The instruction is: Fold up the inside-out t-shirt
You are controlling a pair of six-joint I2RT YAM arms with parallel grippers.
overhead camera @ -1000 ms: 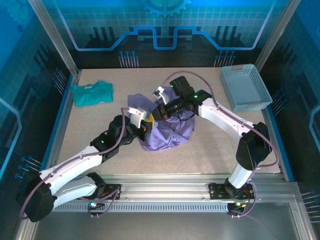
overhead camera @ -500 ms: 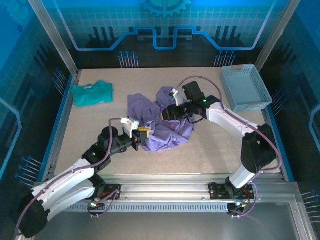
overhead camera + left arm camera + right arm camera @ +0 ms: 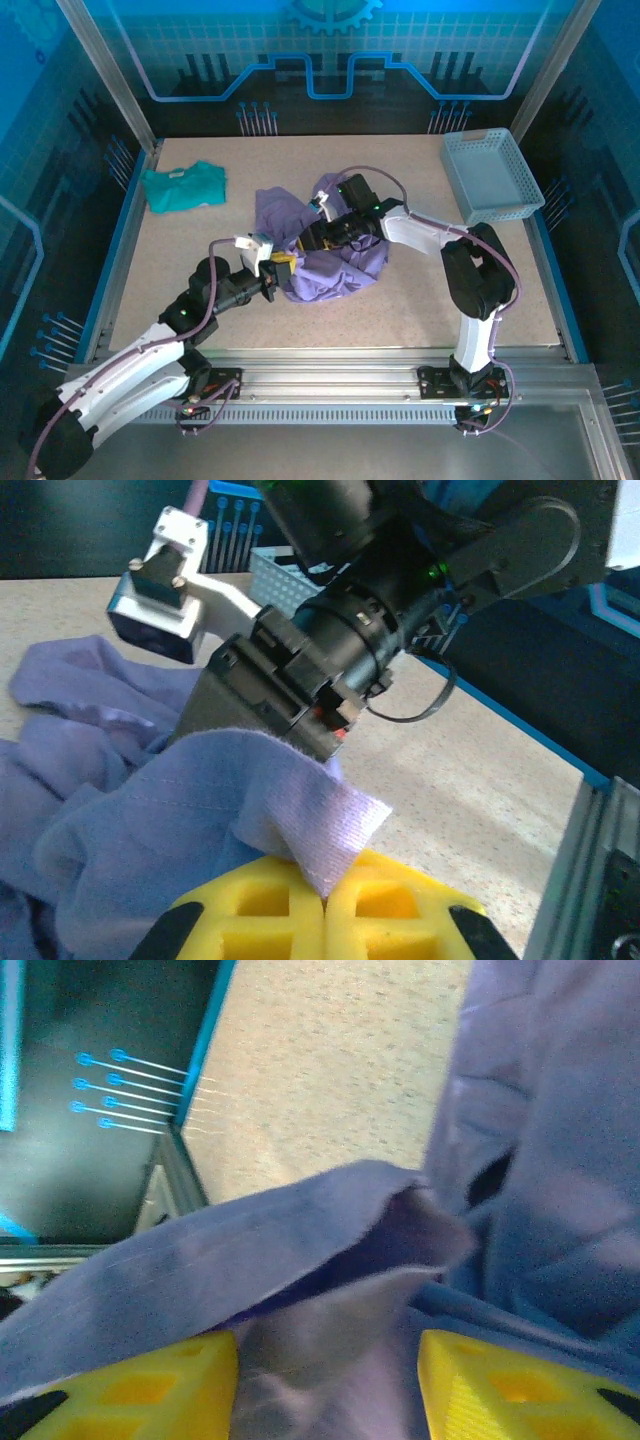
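The inside-out t-shirt (image 3: 345, 268) lies crumpled in a lavender heap at the middle of the table. At the heap's left edge my left gripper (image 3: 284, 263) is shut on a hem fold. In the left wrist view, the yellow pads (image 3: 250, 905) of that gripper (image 3: 325, 885) pinch a pale corner of the t-shirt (image 3: 150, 810). Just past them I see the right gripper's dark body (image 3: 300, 680). My right gripper (image 3: 310, 238) is held above the heap, open. Its yellow fingers (image 3: 150, 1390) stand well apart, with loose t-shirt cloth (image 3: 560, 1160) bunched between them.
A folded teal-green shirt (image 3: 183, 186) lies at the far left of the table. A light blue basket (image 3: 492, 175) stands at the far right corner. Blue rails (image 3: 112, 255) edge the table on both sides.
The right gripper has opened and come down toward the heap. The left arm has drawn back toward the near left, still holding the hem.
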